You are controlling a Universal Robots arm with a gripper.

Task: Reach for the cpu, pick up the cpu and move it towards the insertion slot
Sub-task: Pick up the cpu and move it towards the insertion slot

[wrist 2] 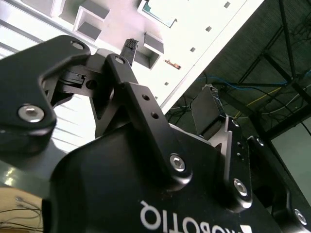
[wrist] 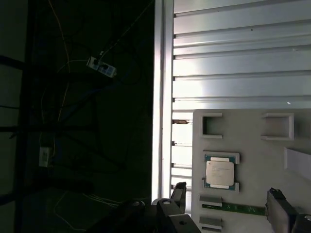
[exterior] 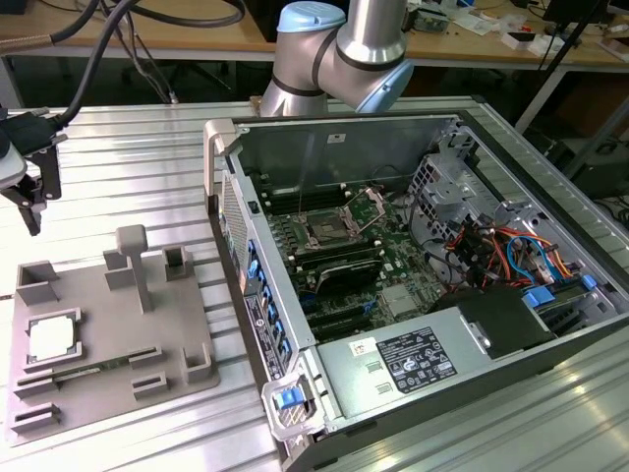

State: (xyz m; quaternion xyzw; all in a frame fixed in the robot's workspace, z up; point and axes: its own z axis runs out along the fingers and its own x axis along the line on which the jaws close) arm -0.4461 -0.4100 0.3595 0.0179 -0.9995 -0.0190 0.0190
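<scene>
Exterior view looks down from afar; both wrist views, nearer, share its grey tray (exterior: 98, 295) (wrist: 252, 145) (wrist 2: 116, 24)

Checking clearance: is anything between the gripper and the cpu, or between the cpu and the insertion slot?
Nothing visible lies between the gripper and the cpu. The computer case's side wall rises between the cpu and the insertion slot.

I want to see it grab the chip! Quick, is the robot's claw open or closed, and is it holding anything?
Gripper: open, holding nothing; the cpu lies in its grey tray.
</scene>
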